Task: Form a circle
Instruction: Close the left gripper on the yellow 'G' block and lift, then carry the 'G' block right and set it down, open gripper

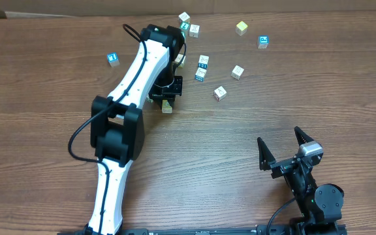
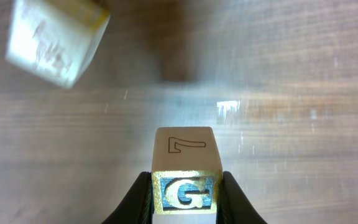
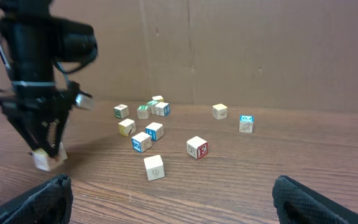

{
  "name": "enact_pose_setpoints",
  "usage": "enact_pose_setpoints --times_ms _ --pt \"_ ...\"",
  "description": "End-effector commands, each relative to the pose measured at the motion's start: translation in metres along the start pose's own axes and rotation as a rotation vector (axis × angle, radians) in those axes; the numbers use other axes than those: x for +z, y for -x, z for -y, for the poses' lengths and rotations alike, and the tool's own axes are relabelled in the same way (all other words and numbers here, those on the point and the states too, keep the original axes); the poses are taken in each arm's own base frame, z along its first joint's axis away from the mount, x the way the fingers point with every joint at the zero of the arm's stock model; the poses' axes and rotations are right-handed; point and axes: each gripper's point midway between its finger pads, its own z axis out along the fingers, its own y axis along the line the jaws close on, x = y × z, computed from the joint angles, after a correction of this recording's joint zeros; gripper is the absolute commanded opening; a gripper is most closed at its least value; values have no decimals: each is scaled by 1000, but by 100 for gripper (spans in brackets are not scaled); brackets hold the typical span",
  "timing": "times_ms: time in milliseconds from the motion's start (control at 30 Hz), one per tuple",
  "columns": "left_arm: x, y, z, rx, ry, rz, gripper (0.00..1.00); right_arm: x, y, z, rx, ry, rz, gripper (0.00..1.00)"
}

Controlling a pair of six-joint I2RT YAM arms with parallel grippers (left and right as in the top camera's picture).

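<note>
Left claw [image 2: 186, 199] clamped on G cube [image 2: 186, 155]: wooden, square-edged, gold-framed blue G on near face, outline mark on top. You cannot tell whether it clears table [image 1: 38, 130], which is glossy wood grain with glare. Pale cube [image 2: 55, 40] far left in left wrist view, blurred, cut off by frame. Circle cubes [image 1: 237, 72] lie right of claw in loose open arc, two nearly touching. Pale yellow cube [image 1: 180, 59] half hidden by arm. Right claw [image 1: 279, 134] near right, jaws wide apart, empty, bare wood between it and cubes.
</note>
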Motion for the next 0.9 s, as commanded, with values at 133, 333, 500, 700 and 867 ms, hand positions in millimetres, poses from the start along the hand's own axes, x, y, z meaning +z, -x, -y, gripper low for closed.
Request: enact_pose_setpoints --times_ms 133,333,500,700,867 --pt "-22 -32 11 4 12 -38 16 0 -2 -1 -2 4 4 100" --pt "-19 -45 34 26 31 -43 18 0 -2 -1 -2 4 4 100" --pt "-17 -53 54 28 43 -34 18 0 -2 -1 -2 4 4 100" --pt "-13 -58 78 -9 50 2 18 0 -2 -1 -2 4 4 100" --pt "-10 -61 99 -43 43 37 19 0 -2 -1 -2 4 4 100"
